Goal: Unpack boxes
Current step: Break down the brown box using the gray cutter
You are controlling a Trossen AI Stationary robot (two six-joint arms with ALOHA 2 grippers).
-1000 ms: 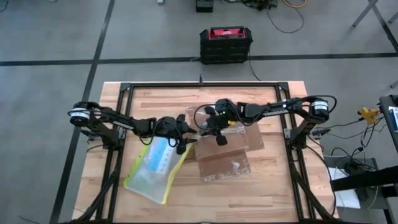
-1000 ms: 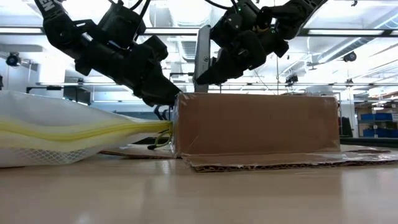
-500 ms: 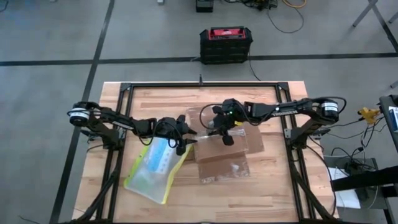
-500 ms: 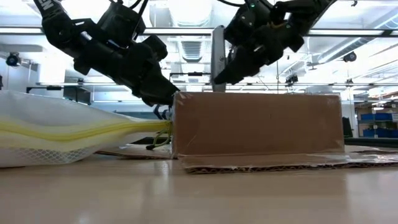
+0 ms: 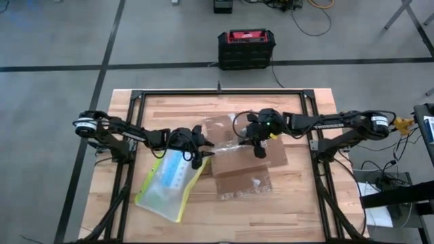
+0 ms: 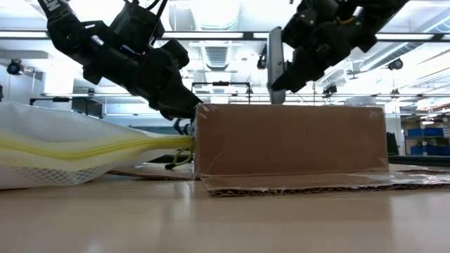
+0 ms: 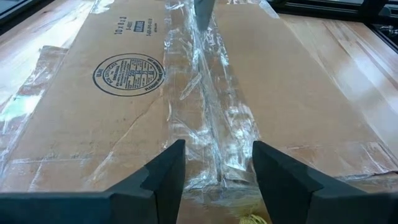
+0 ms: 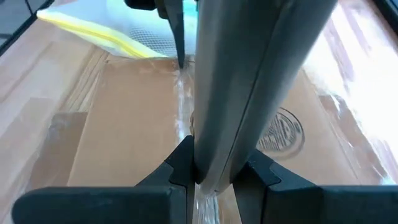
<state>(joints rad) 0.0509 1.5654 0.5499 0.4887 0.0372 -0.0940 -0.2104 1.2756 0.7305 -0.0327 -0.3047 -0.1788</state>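
From above, a wooden table (image 5: 176, 108) is standing on a grey floor, with a black-and-red case (image 5: 246, 47) sitting on the floor beyond its far edge. The carton (image 5: 237, 169) is lying near the table's middle, and a pouch (image 5: 166, 186) is lying just left of it. The left arm is stretching in from the left edge, its left gripper (image 5: 201, 150) sitting at the carton's left end. The right arm is reaching in from the right edge, its right gripper (image 5: 258, 141) poised over the carton.

At table height, the carton (image 6: 292, 140) is lying flat, the pouch (image 6: 77, 151) touching its left end, with ceiling lights glowing behind.

The left wrist camera is showing open fingers (image 7: 165, 177) straddling the taped seam (image 7: 208, 118) at the carton's end.

The right wrist camera is showing fingers (image 8: 183, 162) clamping a flat grey blade (image 8: 249, 81) above the seam.
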